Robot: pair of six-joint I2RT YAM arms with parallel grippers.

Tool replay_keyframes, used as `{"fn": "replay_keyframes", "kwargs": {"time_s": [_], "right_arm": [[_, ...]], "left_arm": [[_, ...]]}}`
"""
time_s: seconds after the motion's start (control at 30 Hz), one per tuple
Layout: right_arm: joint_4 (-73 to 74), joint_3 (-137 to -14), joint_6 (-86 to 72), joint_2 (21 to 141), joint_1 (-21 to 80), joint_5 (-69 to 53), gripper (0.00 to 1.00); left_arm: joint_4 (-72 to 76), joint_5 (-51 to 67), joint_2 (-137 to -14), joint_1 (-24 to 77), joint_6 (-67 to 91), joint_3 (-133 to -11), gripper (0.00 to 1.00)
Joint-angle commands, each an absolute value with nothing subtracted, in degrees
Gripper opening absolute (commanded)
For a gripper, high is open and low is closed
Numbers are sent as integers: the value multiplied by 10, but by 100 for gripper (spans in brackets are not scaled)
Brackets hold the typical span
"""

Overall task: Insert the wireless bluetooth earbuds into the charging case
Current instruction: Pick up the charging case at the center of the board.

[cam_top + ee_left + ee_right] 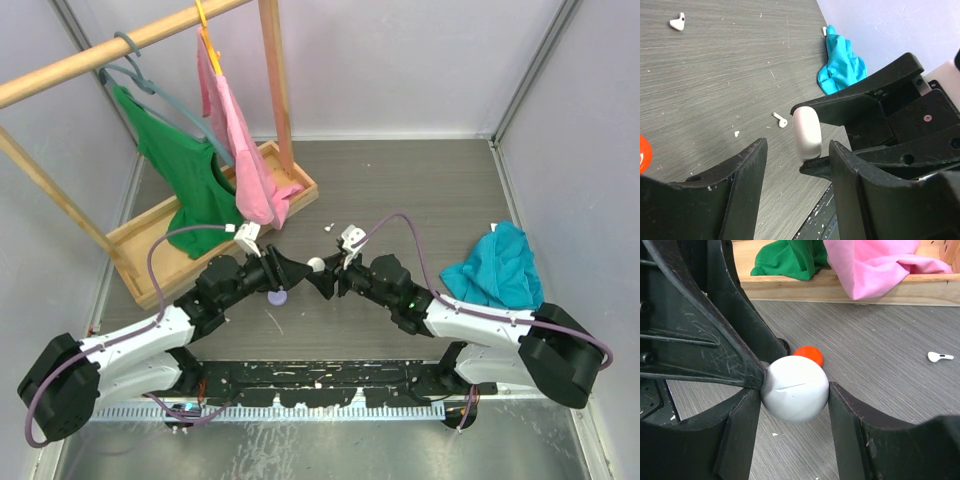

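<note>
My right gripper point(794, 405) is shut on a white round charging case point(795, 388), its lid seam closed, held a little above the table. My left gripper point(797, 170) is open right in front of it, and one of its fingers point(715, 350) touches the case's left side. The left wrist view shows the case edge-on point(806, 134) just beyond my fingertips. The two grippers meet at the table's middle point(312, 270). White earbuds lie loose on the table: one point(780, 120), another point(676, 22), a third point(824, 31). One shows in the right wrist view point(940, 357).
A red round case point(808, 355) lies just behind the white one. A lilac case point(277, 296) lies under the left arm. A teal cloth point(495, 265) is at the right. A wooden rack point(290, 185) with green and pink garments stands back left.
</note>
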State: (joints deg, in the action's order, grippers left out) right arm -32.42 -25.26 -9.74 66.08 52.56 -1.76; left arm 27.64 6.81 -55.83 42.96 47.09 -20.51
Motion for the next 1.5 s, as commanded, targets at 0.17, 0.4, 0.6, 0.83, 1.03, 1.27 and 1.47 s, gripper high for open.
{"fn": "replay_keyframes", "kwargs": {"time_s": [0.17,0.4,0.6,0.83,1.03,1.27,1.47], "right_arm": [[-395,-272,-69,679,529,-37,49],[-404,-278,-61,697,529,-34,54],[-312,-304,-38,687,525,-52,75],[-57,-397,48,638,449,-178,83],[86,-452,136,596,403,-266,88],[140,-465,246,595,401,-338,85],[142,-465,279,614,402,-397,80]], "left_arm": [[385,99,-632,432,461,-233,48],[391,127,-654,432,425,-233,26],[293,168,-639,431,312,-265,13],[192,216,-630,421,184,-314,7],[164,307,-626,412,88,-330,3],[74,379,-609,412,-31,-354,3],[78,416,-575,412,-94,-349,2]]}}
